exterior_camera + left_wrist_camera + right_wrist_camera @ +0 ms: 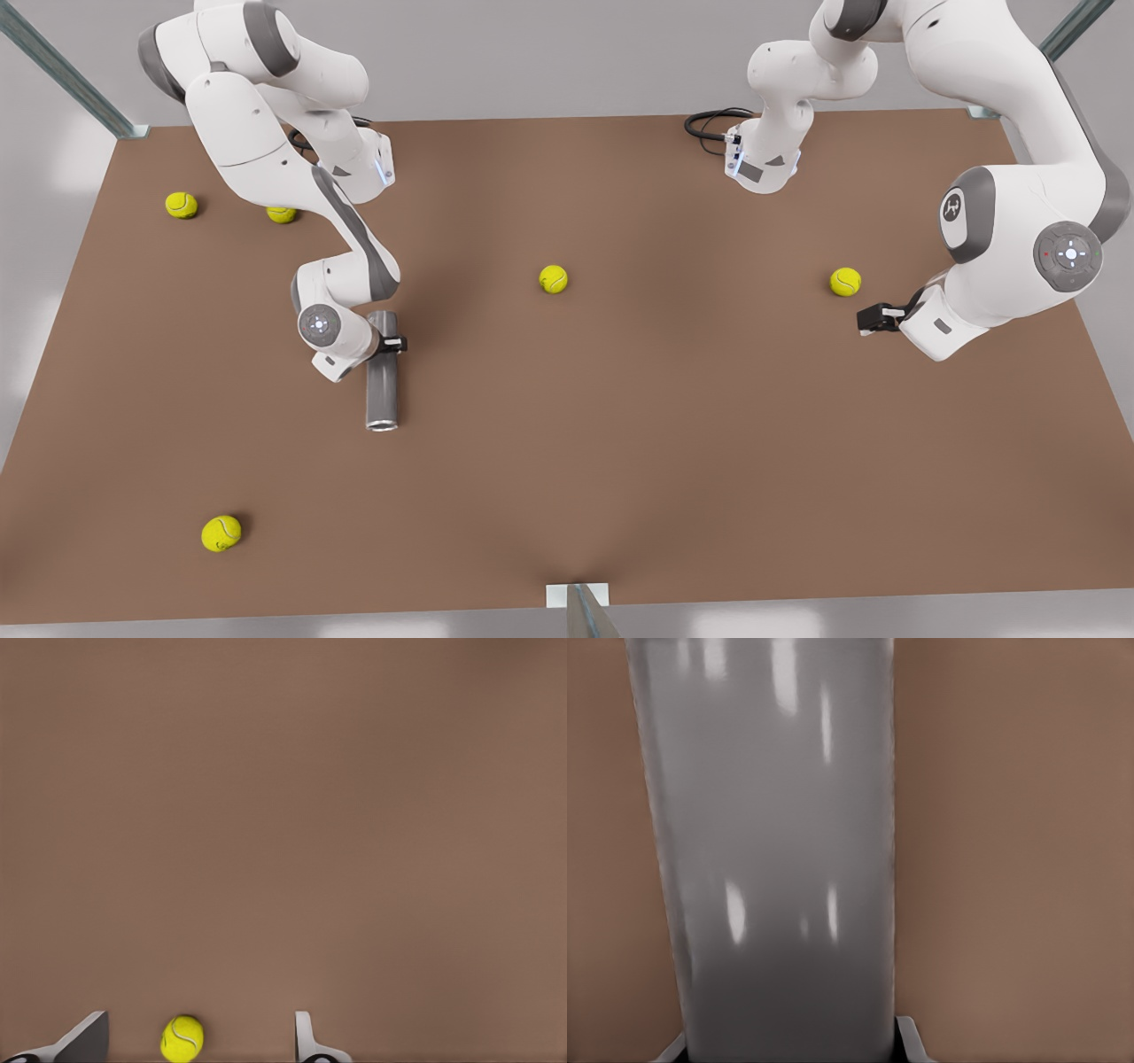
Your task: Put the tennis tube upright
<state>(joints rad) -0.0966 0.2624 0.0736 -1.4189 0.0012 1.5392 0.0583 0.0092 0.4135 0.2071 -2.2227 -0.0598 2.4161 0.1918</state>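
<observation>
The tennis tube (383, 381) is a slim grey cylinder lying flat on the brown table (620, 443), its open end toward the near edge. My right gripper (384, 344) straddles its far half at the front view's left. In the right wrist view the tennis tube (780, 859) runs between the fingertips (908, 1041), which sit flush against both of its sides. My left gripper (864, 319) hovers open at the front view's right, just nearer than a tennis ball (845, 282). That ball (182, 1038) shows between the left gripper's spread fingertips (306, 1041).
Several more yellow-green tennis balls lie about: one mid-table (553, 279), two at the far left (181, 205) (282, 213), one near the front left (221, 533). A black cable (713, 124) coils by the far edge.
</observation>
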